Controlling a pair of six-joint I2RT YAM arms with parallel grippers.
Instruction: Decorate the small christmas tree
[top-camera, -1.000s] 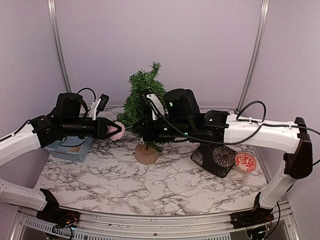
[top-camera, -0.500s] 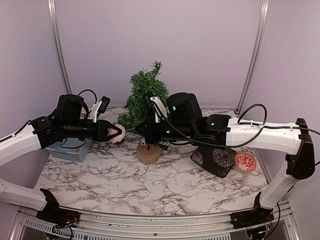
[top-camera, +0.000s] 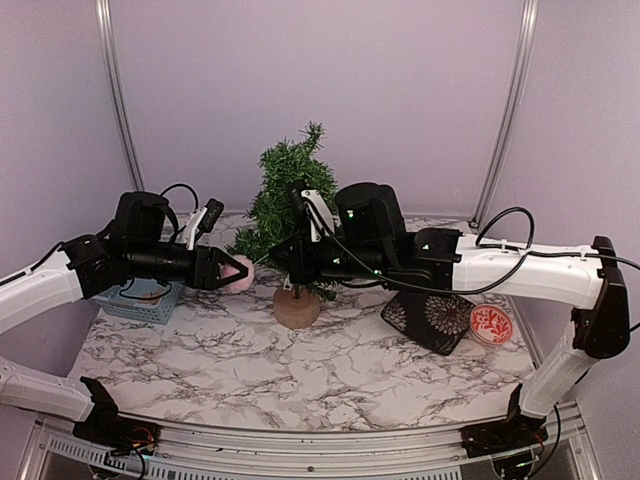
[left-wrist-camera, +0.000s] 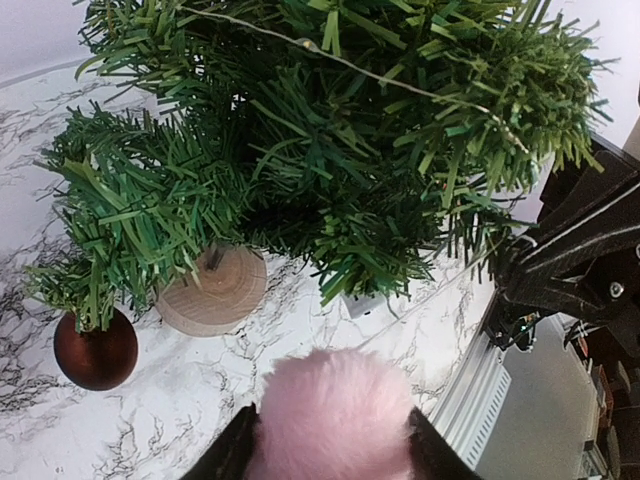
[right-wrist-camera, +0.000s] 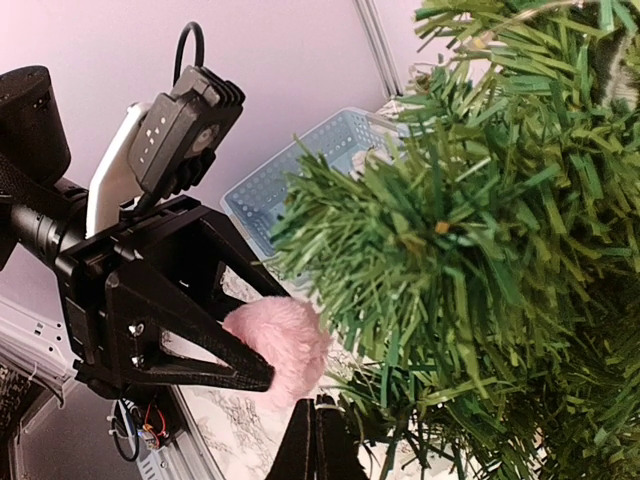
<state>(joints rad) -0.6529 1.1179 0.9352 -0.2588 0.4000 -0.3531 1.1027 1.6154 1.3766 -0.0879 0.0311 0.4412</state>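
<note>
hovering with the left end effector (top-camera: 238, 268), jaws spread, pink pom-pom (left-wrist-camera: 335, 415) loose between them, small christmas tree (top-camera: 285, 195) just ahead of the tips. right end effector (right-wrist-camera: 316, 445) pinched together among the branches. likely trouble: string not caught on the branches, so dropping to the table (top-camera: 350, 370) below once the right end effector lets go of it.

The small christmas tree (top-camera: 281, 192) stands on its round wooden stump.

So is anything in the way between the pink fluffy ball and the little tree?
No, nothing visible. The pink ball at the left gripper sits right beside the lower branches of the small christmas tree.
</note>
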